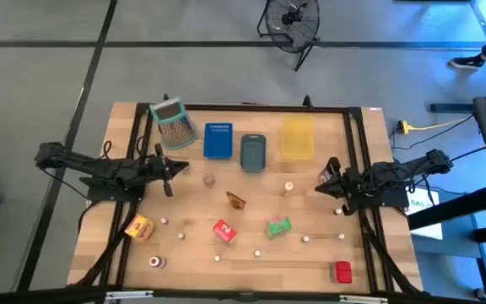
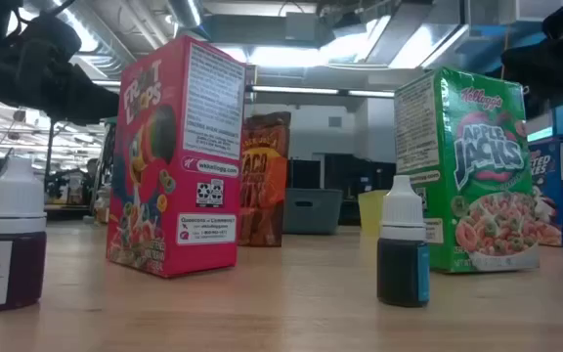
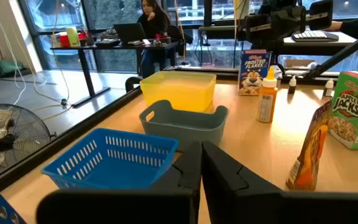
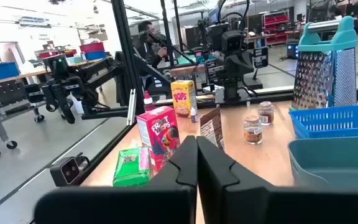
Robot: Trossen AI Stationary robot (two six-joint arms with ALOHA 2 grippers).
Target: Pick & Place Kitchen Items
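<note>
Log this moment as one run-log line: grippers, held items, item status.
left gripper: shut, empty, above table left | right gripper: shut, empty, above table right | cartons: red carton, green carton standing on table, unplaced | trays: blue tray empty

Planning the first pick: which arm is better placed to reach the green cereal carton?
The right one, probably. In the high view the green carton lies right of centre, nearer the right gripper than the left gripper. Both grippers are shut and empty, so either must open first.

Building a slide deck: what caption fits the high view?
Both shut grippers, left and right, hover over a wooden table scattered with small grocery items before three trays.
</note>
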